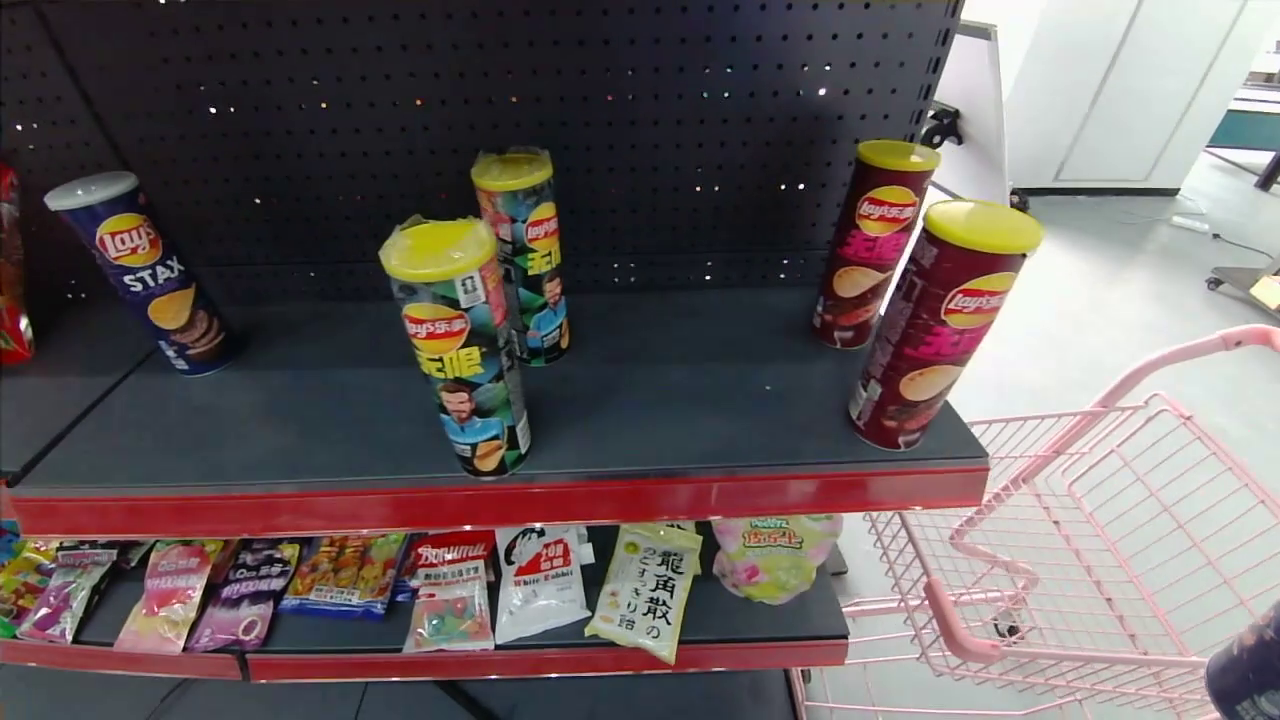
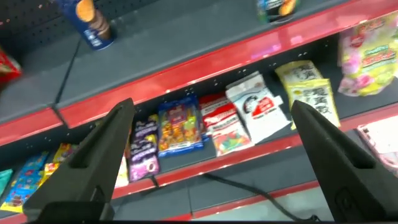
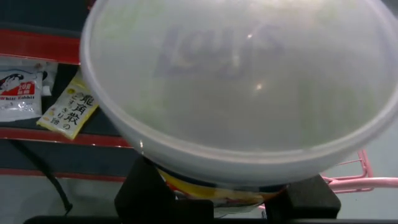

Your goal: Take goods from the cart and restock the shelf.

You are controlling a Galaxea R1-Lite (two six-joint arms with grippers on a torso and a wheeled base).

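At the right gripper point(image 3: 227, 198), a cylindrical crisp can with a translucent white plastic lid point(image 3: 242, 81) was found held between the two black fingers point(image 3: 149, 194), the jaws closed against its sides and the lid end facing the wrist camera. Behind the can lay the lower shelf point(image 3: 62, 138) and a section of the pink wire cart point(image 3: 364, 180); the can had not been placed on any shelf. In the head view the cart point(image 1: 1100, 520) stood to the right of the shelving. The left gripper point(image 2: 211, 106) hung with its jaws wide apart and nothing between them, in front of the lower shelf and its row of sweet packets point(image 2: 180, 127). On the dark grey upper shelf point(image 1: 700, 400), two yellow-lidded cans with green and black artwork point(image 1: 460, 350) stood one behind the other near the middle, the front one close to the red front edge point(image 1: 600, 498). Two maroon cans with yellow lids point(image 1: 940, 325) stood at the right end, and a dark blue can with a white lid point(image 1: 145, 275) stood well apart at the left. A black perforated back panel point(image 1: 400, 100) rose behind them. Among the lower-shelf goods, a white packet point(image 1: 540, 580), a pale yellow packet point(image 1: 645, 590) and a round green and pink pouch point(image 1: 775, 555) lay side by side.
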